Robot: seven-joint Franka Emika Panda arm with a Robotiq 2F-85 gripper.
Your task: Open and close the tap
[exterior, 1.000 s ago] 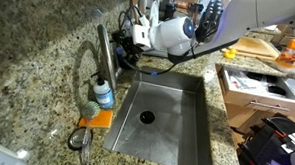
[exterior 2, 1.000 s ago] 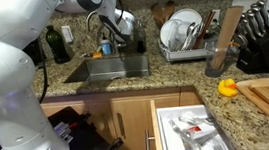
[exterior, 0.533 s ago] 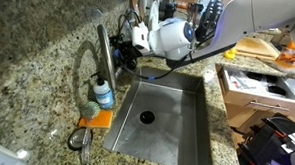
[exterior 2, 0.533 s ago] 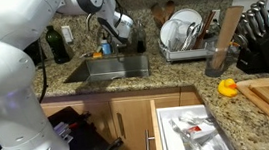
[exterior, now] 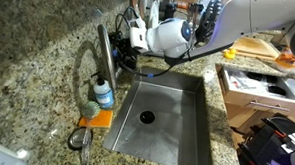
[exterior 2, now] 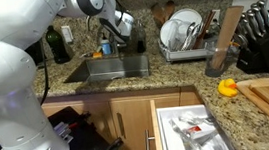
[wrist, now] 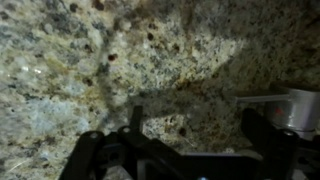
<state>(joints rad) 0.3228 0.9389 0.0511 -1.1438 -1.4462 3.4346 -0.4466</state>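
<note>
The tap [exterior: 103, 53] is a tall brushed-silver column with an arched spout [exterior: 81, 65], standing behind the sink; it also shows in an exterior view [exterior 2: 93, 22]. My gripper [exterior: 123, 51] is at the tap's column, about level with its upper part, and shows in the other exterior view too [exterior 2: 126, 30]. In the wrist view the two dark fingers [wrist: 198, 135] stand apart with only the granite wall between them. A silver part of the tap [wrist: 292, 106] lies just outside the right finger. I cannot tell whether a finger touches the tap.
The steel sink [exterior: 194, 115] lies below. A clear soap bottle [exterior: 104, 93] and an orange sponge [exterior: 96, 117] sit beside the tap. A dish rack [exterior 2: 171, 56], a knife block [exterior 2: 262, 41], a dark bottle [exterior 2: 59, 43] and an open drawer [exterior 2: 186, 130] are nearby.
The wrist has shifted very slightly by the tap's column. The fingers stay apart and nothing else has moved.
</note>
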